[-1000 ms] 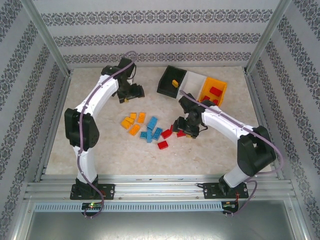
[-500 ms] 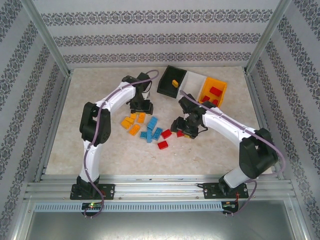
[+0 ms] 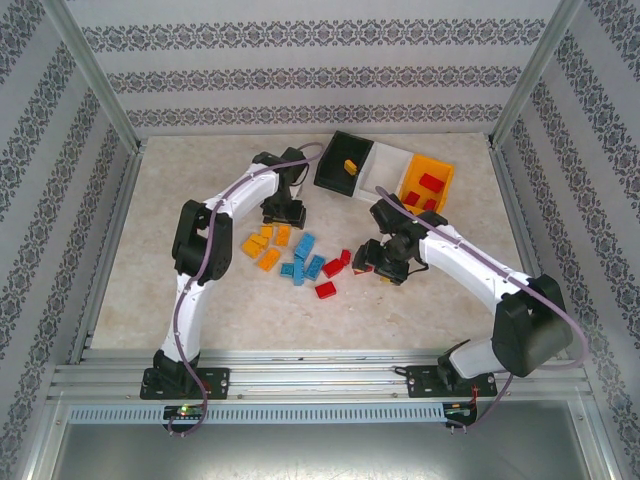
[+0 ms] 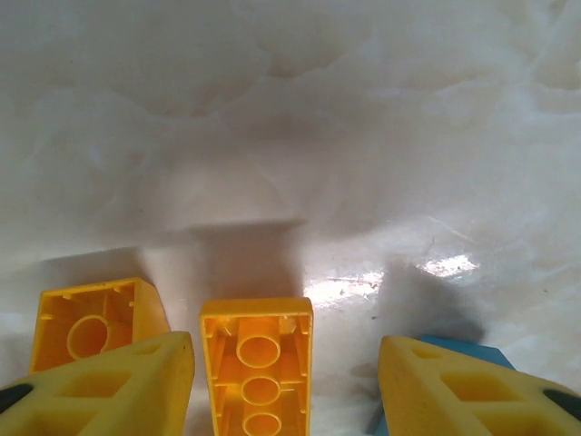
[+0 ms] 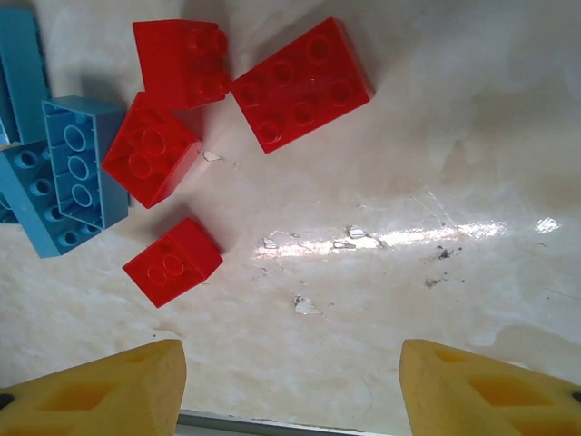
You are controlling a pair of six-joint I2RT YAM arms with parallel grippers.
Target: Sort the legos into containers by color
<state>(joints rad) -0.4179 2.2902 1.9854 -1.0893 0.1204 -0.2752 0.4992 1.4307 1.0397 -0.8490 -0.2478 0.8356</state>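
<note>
Left hand (image 4: 281,356) spread, a yellow lego (image 4: 258,363) between its fingers with gaps either side, bare bench (image 4: 290,136) ahead. Right hand (image 5: 292,356) spread over open bench, red legos (image 5: 150,159) ahead-left, containers (image 3: 388,165) beyond them

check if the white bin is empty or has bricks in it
Empty: in the top view the white bin shows bare floor, while the black bin holds a yellow brick and the orange bin red bricks.
</note>
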